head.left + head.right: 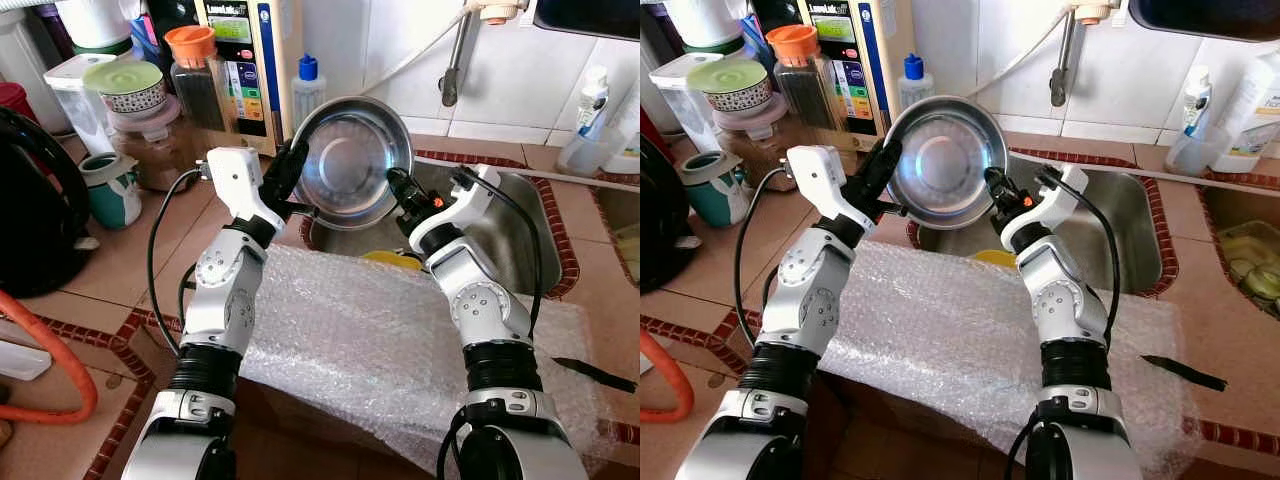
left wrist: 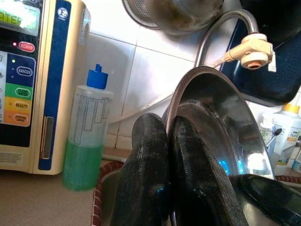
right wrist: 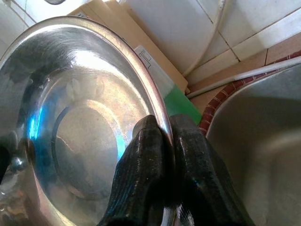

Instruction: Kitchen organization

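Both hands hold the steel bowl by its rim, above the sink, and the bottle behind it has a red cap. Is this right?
Not fully. The bottle has a blue cap, as the left wrist view shows. The rest stands: the left hand and right hand pinch the steel bowl by its rim above the sink.

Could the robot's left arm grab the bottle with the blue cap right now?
Probably not yet. The left gripper is shut on the steel bowl, sharing it with the right gripper. The bottle stands just behind that tilted bowl, which blocks the way.
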You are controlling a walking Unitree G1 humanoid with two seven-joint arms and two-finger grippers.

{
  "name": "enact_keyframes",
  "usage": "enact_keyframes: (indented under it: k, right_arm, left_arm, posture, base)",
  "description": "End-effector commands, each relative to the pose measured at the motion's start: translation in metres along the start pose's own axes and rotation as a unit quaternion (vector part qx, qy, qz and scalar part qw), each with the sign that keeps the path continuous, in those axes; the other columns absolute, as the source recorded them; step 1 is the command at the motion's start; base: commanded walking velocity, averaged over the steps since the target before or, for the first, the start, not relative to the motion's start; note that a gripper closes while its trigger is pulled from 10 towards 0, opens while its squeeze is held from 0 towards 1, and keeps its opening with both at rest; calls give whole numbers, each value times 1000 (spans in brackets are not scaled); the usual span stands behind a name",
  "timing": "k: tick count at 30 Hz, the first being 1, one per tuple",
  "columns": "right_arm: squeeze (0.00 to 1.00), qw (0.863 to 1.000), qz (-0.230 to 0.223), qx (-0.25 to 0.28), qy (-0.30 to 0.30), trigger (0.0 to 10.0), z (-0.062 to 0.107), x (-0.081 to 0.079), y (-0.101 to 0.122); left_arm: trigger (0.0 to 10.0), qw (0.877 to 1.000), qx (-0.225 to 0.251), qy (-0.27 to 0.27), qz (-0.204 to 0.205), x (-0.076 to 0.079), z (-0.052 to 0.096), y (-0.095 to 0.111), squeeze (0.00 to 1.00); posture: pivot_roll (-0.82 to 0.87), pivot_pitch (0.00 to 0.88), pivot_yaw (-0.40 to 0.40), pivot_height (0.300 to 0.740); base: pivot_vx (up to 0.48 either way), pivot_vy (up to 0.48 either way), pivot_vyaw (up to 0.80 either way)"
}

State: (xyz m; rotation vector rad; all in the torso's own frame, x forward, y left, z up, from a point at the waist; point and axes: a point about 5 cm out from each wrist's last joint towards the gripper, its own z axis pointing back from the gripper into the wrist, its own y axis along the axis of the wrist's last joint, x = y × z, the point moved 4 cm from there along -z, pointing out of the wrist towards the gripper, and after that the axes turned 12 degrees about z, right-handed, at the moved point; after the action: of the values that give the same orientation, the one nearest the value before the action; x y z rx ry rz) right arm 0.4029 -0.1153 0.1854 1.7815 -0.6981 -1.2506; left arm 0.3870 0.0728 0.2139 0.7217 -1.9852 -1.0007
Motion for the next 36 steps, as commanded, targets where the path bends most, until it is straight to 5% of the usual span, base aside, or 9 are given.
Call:
enact_keyframes:
  k: [1,2,9,10,11,27,30,31,36]
  right_arm:
    - [0,999,7,31,-33,0,-1,8,20]
    - [0,999,8,30,-34,0,-1,9,20]
    - [0,999,6,32,-41,0,0,9,19]
    - [0,998,5,33,-43,0,0,9,20]
    - [0,998,5,35,-44,0,-1,9,21]
    - [0,993,12,53,-100,0,-1,22,29]
    - [0,984,46,41,-166,0,2,46,26]
    - [0,973,80,27,-213,0,7,67,25]
    - [0,957,127,15,-260,0,14,89,27]
  left_arm:
    - [8627,1000,-3,2,-9,-2,2,1,0]
    - [10000,1000,0,0,-8,-1,1,2,0]
    - [10000,1000,-1,2,-7,-1,1,3,67]
    - [10000,1000,-2,2,-8,-1,1,2,675]
    - [10000,1000,-2,1,-7,0,1,2,1000]
    - [10000,1000,-14,0,-24,0,4,2,1000]
    - [10000,998,-44,4,-35,-4,15,-12,1000]
    - [10000,997,-66,7,-36,-5,27,-22,1000]
    - [10000,994,-102,3,-37,-3,41,-39,1000]
  posture:
    - [58,0,57,740]
    - [58,0,57,740]
    - [61,0,58,740]
    - [61,0,59,740]
    - [61,0,59,740]
    - [69,0,74,740]
    - [74,0,78,740]
    - [74,0,78,740]
    - [74,0,78,740]
  base:
    - [0,0,0]
    - [0,0,0]
    - [0,0,0]
    - [0,0,0]
    - [0,0,0]
    - [0,0,0]
    - [0,0,0]
    - [0,0,0]
    - [0,0,0]
